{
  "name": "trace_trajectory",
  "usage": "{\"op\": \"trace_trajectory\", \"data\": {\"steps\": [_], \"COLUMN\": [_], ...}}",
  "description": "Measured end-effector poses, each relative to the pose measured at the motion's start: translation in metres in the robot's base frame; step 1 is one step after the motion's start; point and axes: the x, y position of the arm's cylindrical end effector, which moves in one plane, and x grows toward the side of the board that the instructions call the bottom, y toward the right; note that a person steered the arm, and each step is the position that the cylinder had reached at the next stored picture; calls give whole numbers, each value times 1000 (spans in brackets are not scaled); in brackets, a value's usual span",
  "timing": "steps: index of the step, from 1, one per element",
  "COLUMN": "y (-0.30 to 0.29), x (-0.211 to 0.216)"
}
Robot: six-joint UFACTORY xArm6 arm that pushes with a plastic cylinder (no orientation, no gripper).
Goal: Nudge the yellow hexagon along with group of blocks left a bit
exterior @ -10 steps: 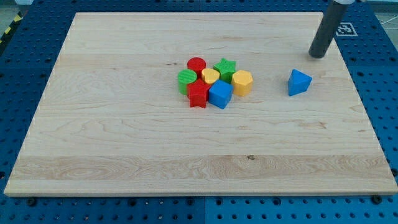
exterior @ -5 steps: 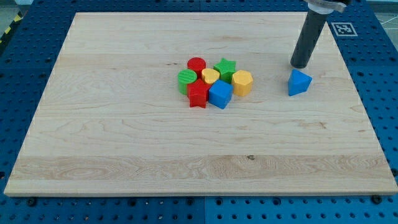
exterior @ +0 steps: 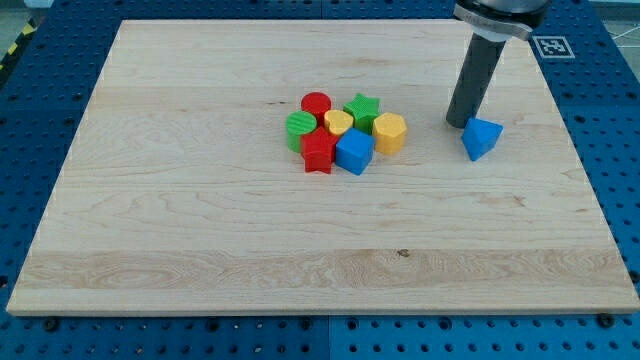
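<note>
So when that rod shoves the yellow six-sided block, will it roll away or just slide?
Probably slide: the yellow hexagon sits on a flat face on the smooth wooden board, so rolling looks unlikely. It seems to touch the green star and blue cube, so it would likely push them along. My tip stands apart at its right.

View count: one camera view only; no second view shares the scene.
Position: raised, beyond the board's (exterior: 200, 250) bottom edge.
Facing: obliquely downward toward the view's top.
Range: moderate; nearly the whole board fits, with perforated blue table (exterior: 40, 110) bordering it.
</note>
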Motion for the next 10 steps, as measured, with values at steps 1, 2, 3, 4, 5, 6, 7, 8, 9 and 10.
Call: {"op": "trace_trajectory", "data": {"steps": [1, 2, 3, 4, 5, 6, 7, 8, 9, 10], "y": [-12, -23, -32, -41, -43, -43, -43, -49, -64, -81], "x": [1, 1, 1, 2, 7, 16, 19, 21, 21, 21]}}
